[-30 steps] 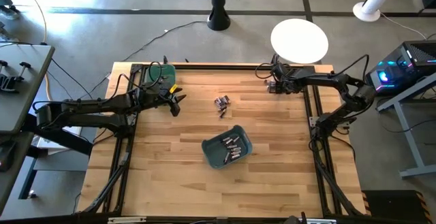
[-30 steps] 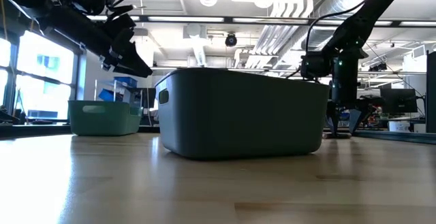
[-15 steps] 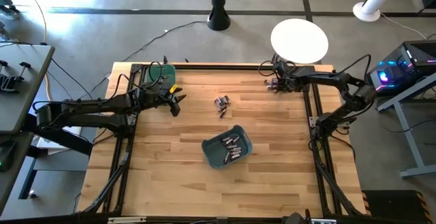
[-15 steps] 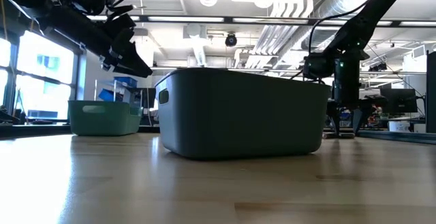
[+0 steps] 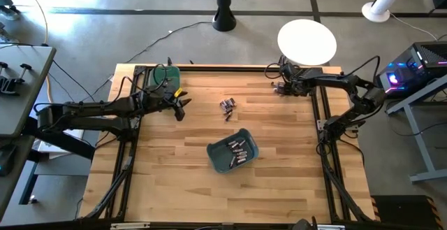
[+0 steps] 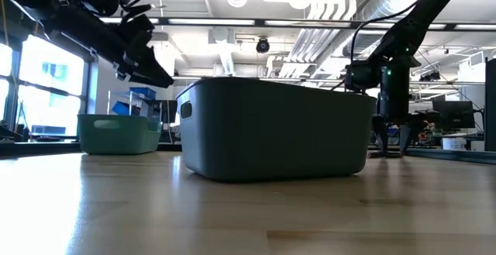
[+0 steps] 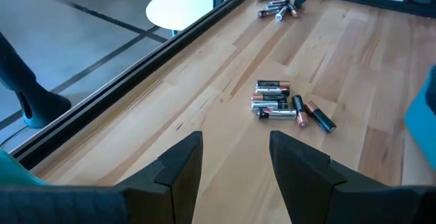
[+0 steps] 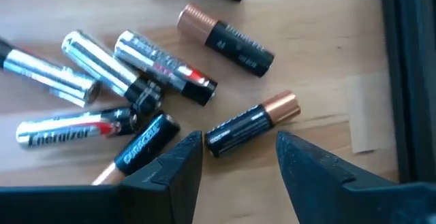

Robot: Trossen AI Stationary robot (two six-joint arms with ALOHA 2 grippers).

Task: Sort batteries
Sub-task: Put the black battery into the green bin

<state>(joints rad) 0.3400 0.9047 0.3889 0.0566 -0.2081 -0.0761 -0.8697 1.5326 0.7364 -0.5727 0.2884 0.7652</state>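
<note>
Several silvery and copper-and-black batteries lie in a pile (image 5: 227,106) at the table's middle; they also show in the left wrist view (image 7: 283,106). A second pile (image 8: 143,74) lies at the far right corner. More batteries lie in the teal bin (image 5: 249,146). My right gripper (image 8: 235,159) is open, low over the second pile, with its fingers on either side of a black-and-copper battery (image 8: 252,125). I cannot tell whether they touch it. My left gripper (image 7: 235,156) is open and empty, in the air left of the middle pile (image 5: 183,106).
A green bin (image 5: 162,76) stands at the far left corner, behind my left arm. The teal bin (image 6: 271,127) stands near the table's middle, close to the near side. A black frame rail (image 8: 409,81) runs along the table edge beside the second pile.
My right gripper has kept almost still over the far-right pile. My left gripper has kept still.
</note>
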